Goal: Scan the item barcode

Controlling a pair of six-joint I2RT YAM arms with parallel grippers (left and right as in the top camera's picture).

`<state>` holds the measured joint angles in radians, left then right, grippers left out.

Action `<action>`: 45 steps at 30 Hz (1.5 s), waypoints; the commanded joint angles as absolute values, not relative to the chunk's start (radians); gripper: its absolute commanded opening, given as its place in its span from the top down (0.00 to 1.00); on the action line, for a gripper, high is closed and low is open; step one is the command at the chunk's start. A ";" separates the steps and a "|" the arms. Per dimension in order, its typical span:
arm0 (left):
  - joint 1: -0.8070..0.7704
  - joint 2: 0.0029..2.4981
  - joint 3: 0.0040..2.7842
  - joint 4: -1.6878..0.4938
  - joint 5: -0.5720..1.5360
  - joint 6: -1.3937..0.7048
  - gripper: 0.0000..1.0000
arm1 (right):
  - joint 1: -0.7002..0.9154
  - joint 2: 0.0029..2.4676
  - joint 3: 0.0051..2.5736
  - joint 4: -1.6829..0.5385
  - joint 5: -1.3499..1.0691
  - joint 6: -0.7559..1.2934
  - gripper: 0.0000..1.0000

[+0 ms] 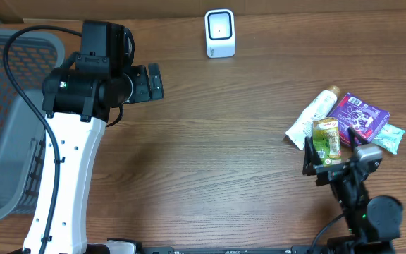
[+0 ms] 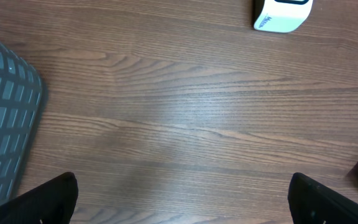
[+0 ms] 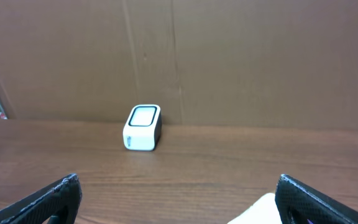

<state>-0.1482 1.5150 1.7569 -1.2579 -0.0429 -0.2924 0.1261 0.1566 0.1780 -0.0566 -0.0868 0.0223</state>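
The white barcode scanner [image 1: 220, 33] stands at the table's far edge; it also shows in the left wrist view [image 2: 283, 14] and the right wrist view [image 3: 143, 127]. Items lie in a pile at the right: a white tube [image 1: 312, 116], a green pouch [image 1: 327, 139], a purple packet [image 1: 360, 116] and a pale teal packet [image 1: 390, 138]. My right gripper [image 1: 333, 152] hovers open over the green pouch, with the tube's white end [image 3: 260, 213] just inside its right finger [image 3: 322, 202]. Far to the left, my left gripper [image 1: 154, 82] is open over bare wood [image 2: 182, 205], holding nothing.
A grey mesh basket [image 1: 5, 106] fills the left edge, and its corner shows in the left wrist view [image 2: 5, 124]. A brown cardboard wall [image 3: 229, 62] rises behind the scanner. Wood tabletop lies between the two arms.
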 commanded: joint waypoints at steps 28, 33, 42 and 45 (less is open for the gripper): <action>-0.144 1.519 1.774 -1.257 -0.056 -0.299 0.00 | 0.141 0.004 0.008 -0.084 0.014 0.007 0.00; -0.144 1.519 1.774 -1.257 -0.055 -0.299 0.01 | 0.141 0.004 0.008 -0.084 0.014 0.007 0.00; -0.144 1.519 1.774 -1.257 -0.056 -0.299 0.00 | 0.141 0.004 0.008 -0.084 0.014 0.007 0.00; -0.144 1.519 1.774 -1.257 -0.056 -0.299 0.00 | 0.141 0.004 0.008 -0.084 0.014 0.007 0.00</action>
